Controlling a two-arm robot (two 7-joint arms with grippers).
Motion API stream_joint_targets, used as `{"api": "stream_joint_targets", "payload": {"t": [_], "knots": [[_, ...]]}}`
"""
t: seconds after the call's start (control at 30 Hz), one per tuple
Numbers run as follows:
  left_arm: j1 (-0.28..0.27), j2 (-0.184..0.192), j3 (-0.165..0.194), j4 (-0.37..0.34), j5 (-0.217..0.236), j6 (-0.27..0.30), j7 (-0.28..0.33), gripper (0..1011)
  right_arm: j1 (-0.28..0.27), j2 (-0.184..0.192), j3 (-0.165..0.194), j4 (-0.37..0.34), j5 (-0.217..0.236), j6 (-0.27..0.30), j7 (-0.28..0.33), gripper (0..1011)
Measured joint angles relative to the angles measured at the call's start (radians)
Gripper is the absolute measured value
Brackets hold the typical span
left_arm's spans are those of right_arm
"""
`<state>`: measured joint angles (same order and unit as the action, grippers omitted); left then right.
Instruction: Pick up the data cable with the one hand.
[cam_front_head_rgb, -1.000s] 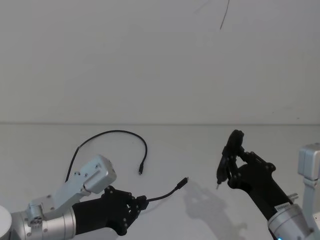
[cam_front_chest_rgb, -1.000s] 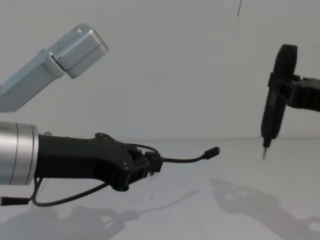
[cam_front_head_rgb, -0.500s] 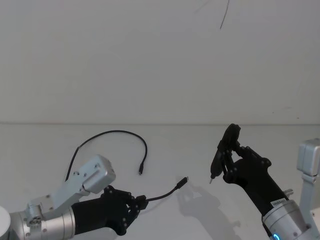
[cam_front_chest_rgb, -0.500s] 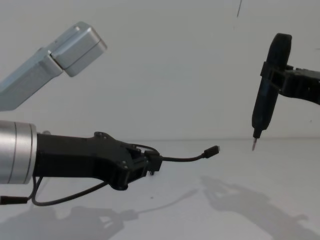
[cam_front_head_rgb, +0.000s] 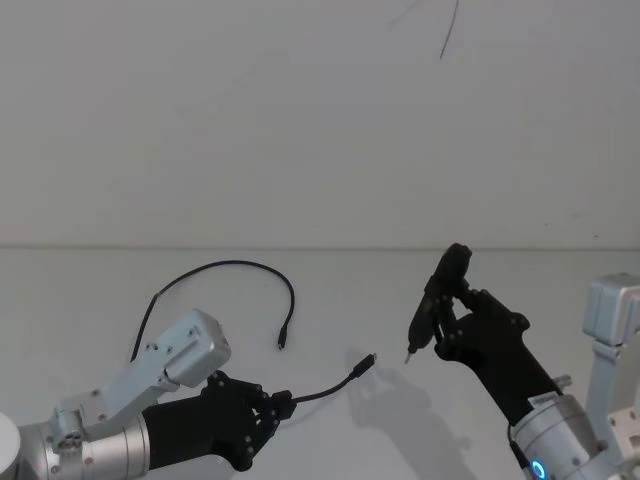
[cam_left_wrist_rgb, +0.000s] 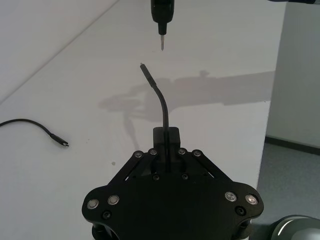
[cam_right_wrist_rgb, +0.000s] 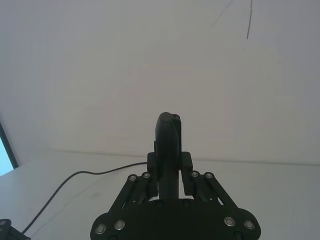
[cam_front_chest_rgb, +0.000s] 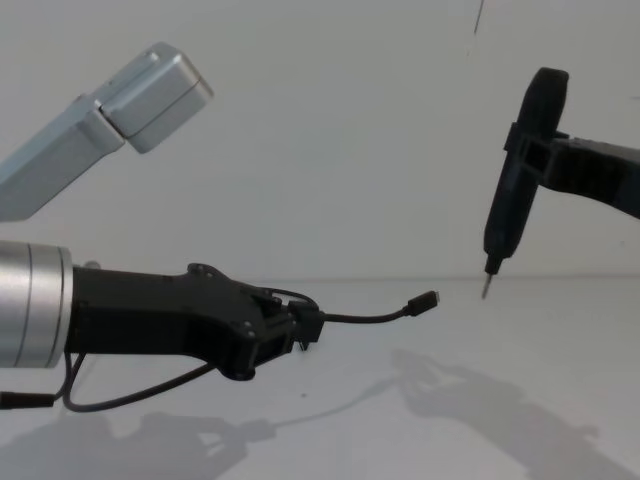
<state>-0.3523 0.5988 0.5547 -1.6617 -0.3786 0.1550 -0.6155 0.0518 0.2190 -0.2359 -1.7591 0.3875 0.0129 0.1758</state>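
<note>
This looks like a robotics lab or test room, bare and plain. A smooth white tabletop (cam_front_head_rgb: 90, 290) spreads under and ahead of the left gripper (cam_front_head_rgb: 283, 404). A blank white wall (cam_front_head_rgb: 300, 120) rises beyond it (one thin dark line (cam_front_head_rgb: 448, 30) marks it high up). Off the table's edge beside that gripper lies grey floor (cam_left_wrist_rgb: 295, 190) with a dark skirting strip (cam_left_wrist_rgb: 292, 145).

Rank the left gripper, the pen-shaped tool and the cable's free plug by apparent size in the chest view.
1. left gripper, shut on the data cable; nearness to the camera may enlarge it.
2. pen-shaped tool, held in the right gripper.
3. free plug, clearly the smallest.
</note>
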Motion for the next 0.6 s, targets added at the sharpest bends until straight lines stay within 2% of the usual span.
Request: {"api": "stream_joint_targets", "payload": {"t": [0.6], "knots": [[0.0,0.0,0.0,-0.001,0.0,0.0,0.0,42,0.023,-0.027,-0.015,0.03,0.042,0.014,0.022,269]]}}
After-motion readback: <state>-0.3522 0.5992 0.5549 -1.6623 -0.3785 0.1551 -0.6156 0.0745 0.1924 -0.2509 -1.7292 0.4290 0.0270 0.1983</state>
